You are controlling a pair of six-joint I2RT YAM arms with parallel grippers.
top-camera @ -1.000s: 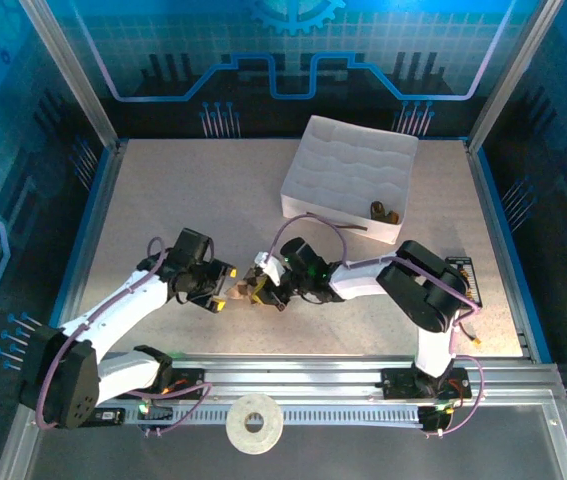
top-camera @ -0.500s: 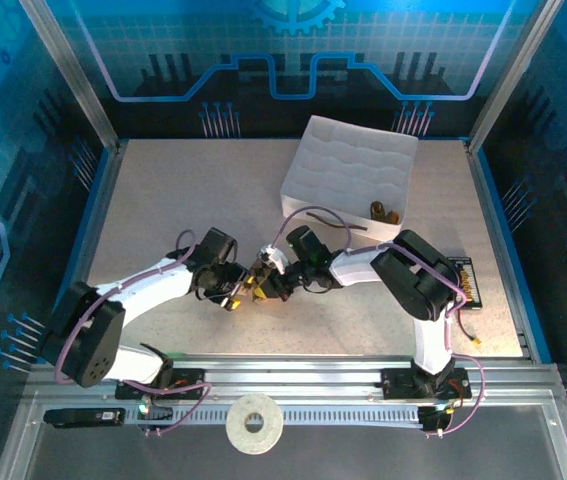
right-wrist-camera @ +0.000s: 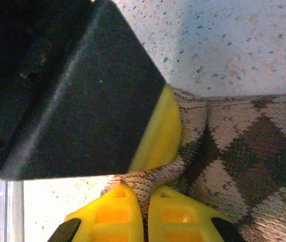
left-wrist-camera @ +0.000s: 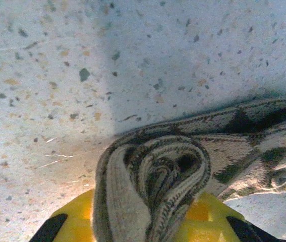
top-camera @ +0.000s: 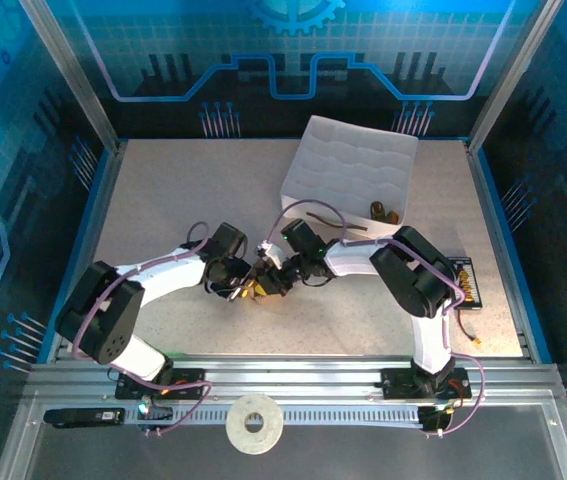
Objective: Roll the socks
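Seen from above, a speckled table (top-camera: 163, 200) sits inside a blue-lit enclosure with two white robot arms reaching toward its middle. The left gripper (top-camera: 242, 284) and the right gripper (top-camera: 269, 279) meet nose to nose, their bodies and a looping purple cable (top-camera: 308, 208) hiding most of what lies between them. That is the brown-and-tan checked sock (left-wrist-camera: 153, 171), on the table near the centre. The left gripper's jaws are clamped on a rolled fold of it, and the right gripper's yellow fingers (right-wrist-camera: 120, 214) are pressed together on the fabric just beside. Behind and to the right stands a white quilted box (top-camera: 348, 178) with a few small brown items (top-camera: 383, 211) in its near right corner — too small to identify. A white tape roll (top-camera: 254, 423) lies on the front rail. A second ago the left gripper stood apart from the sock with its jaws open; it has since swung in and closed, while the box has not moved.
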